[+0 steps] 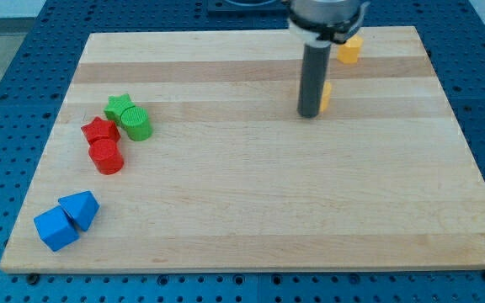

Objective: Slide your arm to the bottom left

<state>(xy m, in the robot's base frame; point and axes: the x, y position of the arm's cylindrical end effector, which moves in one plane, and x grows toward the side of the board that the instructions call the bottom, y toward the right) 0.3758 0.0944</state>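
Nearest the view's bottom left corner of the wooden surface (251, 227): a blue cube (55, 228) and a blue wedge-like block (81, 208), touching each other. Above them, a red cylinder (106, 156) touches a red star-shaped block (99, 130). Just beyond, a green cylinder (135, 124) sits against a green star-shaped block (119, 106); the red and green groups are just beside one another.

Toward the view's top right, the arm ends in a straight dark grey rod, upright, smooth and cylindrical. The tip (310, 114) rests on the surface, well apart from the blue, red and green blocks. No jaws fitted, so nothing is grasped. A yellow block (326, 98) lies just right of the rod, mostly hidden; shape unclear, contact possible. Farthest, a second yellow block (349, 50), apparently a hexagonal prism, sits near the top edge.
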